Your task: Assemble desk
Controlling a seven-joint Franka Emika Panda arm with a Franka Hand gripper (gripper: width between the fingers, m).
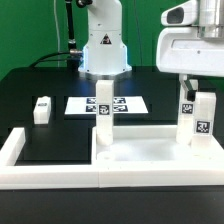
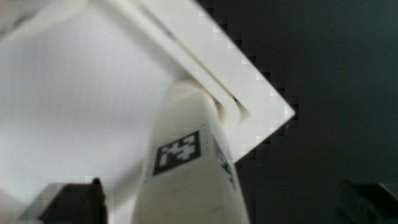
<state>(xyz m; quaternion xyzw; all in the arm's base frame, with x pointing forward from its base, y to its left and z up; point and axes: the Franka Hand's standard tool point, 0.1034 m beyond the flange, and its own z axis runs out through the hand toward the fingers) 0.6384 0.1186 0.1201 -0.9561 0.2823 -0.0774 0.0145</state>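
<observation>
Lying loose at the exterior view's left is a spare leg [image 1: 41, 108]. The tabletop [image 1: 150, 158] sits front-centre with a middle leg [image 1: 104, 108] upright. At the right, the arm points down, gripper [image 2: 217, 203] fingers apart either side of the corner leg [image 1: 203, 120].

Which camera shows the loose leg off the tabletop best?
The exterior view: the loose leg rests whole on the black table at that view's left, apart from the tabletop. The wrist view misses it, showing only a tabletop corner and another leg.
</observation>
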